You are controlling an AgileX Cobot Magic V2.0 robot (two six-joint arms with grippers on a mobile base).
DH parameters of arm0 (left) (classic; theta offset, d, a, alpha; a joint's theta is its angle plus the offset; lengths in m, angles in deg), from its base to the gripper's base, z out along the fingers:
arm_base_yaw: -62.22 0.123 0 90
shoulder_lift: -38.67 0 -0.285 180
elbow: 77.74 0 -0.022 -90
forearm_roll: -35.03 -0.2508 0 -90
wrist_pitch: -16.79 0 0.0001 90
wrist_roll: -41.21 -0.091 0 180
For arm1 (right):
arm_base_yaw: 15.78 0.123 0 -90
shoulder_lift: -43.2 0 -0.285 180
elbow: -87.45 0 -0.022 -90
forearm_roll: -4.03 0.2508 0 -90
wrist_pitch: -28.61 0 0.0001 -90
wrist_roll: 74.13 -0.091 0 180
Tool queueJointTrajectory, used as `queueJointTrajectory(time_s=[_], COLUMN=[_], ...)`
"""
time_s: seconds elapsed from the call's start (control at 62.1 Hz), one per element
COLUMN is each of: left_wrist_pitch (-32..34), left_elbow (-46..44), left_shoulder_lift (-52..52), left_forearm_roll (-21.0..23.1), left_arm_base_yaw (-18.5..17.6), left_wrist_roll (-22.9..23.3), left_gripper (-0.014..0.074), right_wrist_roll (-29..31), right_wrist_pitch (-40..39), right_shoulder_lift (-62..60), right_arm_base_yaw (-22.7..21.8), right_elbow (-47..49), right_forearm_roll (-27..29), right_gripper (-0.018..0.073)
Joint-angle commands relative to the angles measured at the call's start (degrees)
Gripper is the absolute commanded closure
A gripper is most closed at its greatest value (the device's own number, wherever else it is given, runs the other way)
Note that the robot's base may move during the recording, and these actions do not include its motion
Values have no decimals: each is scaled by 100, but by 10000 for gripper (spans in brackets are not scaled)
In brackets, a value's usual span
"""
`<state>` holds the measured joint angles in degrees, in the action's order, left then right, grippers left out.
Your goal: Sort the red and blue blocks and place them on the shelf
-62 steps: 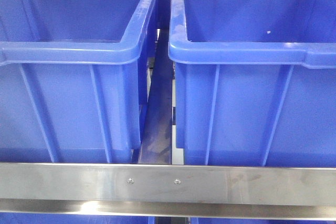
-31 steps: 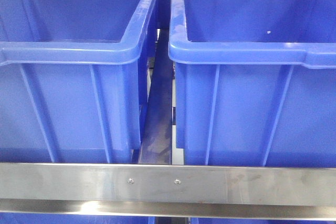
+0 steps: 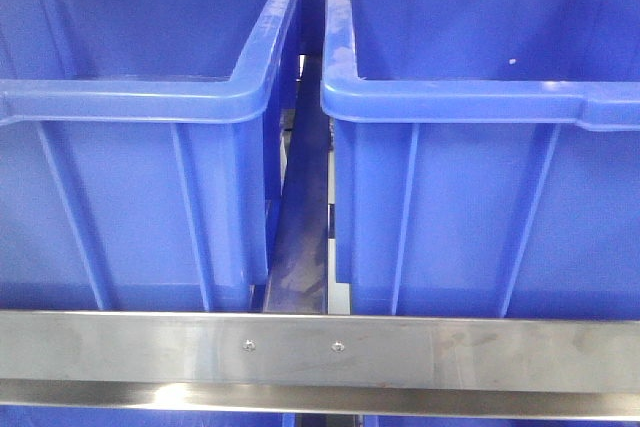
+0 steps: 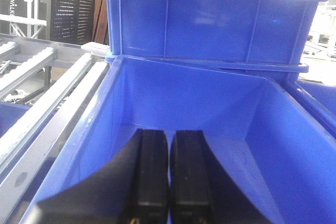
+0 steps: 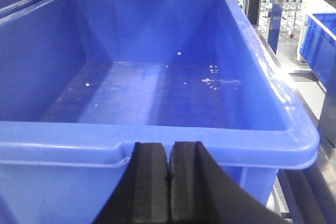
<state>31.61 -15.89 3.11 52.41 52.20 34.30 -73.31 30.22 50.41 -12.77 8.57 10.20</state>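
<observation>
left end effector (image 4: 169,182): clenched, nothing between fingers, in front of left blue bin (image 4: 79,145) | right end effector (image 5: 169,182): clenched, nothing gripped, just short of near rim of right blue bin (image 5: 157,140) | shelf (image 3: 320,347): steel front rail across near edge below both bins | red and blue blocks: not in any view
</observation>
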Motion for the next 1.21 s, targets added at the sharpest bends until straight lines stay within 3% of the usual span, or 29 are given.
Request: queueJointTrajectory(time_s=[0.0,0.644,0.869,0.982,1.191], left_wrist_pitch=[480,480,852,1477,1087], left_elbow=[-179,-179,285,786,1480], left_shoulder_lift=[-19,-19,8,350,1526], left_forearm_roll=[15,15,113,-28,-318], left_arm_base_yaw=[19,19,70,186,431], left_wrist_roll=[-1,-1,-1,-1,-1], left_gripper=[472,472,472,472,472], right_wrist_roll=[26,26,26,26,26], right_wrist_pitch=[-447,-447,-447,-447,-447], right_shoulder_lift=[-128,-128,-128,-123,-123], right_arm_base_yaw=[-10,-10,-10,-10,-10], right_elbow=[129,129,129,129,129], right_forearm_roll=[-56,-56,-56,-56,-56], right_gripper=[497,497,497,497,497])
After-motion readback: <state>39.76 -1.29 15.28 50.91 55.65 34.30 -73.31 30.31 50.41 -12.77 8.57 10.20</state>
